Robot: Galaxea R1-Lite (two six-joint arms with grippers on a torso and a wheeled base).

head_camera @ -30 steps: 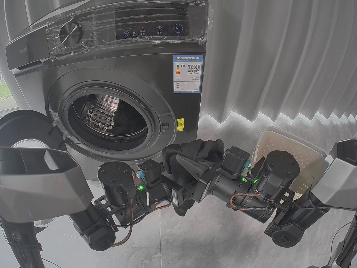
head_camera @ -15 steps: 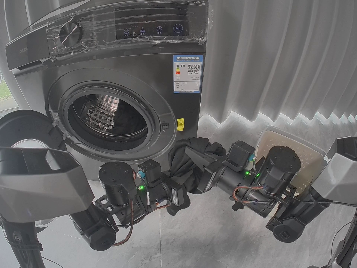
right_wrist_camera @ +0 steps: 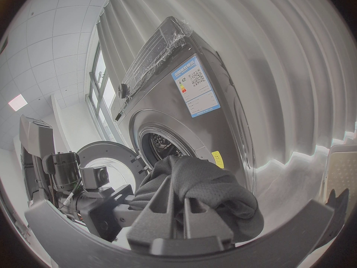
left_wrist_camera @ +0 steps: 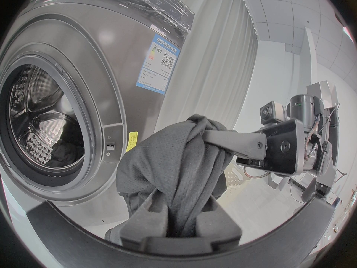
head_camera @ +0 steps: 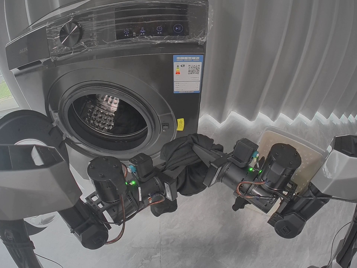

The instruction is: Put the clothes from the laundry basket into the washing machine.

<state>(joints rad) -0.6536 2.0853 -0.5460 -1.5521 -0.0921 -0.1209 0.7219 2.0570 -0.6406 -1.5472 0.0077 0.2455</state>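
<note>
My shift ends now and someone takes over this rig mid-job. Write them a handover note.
Left gripper: shut on the dark garment.
Right gripper: shut on the same garment from the other side.
Garment: held between both arms off the floor, before the washing machine, below and right of its opening.
Door open, swung left.
Laundry basket on the floor at right, partly hidden by the right arm.
Done: garment is out of the basket; something dark already lies in the drum.
Left: feed it through the opening, release, then check the basket for more.
</note>
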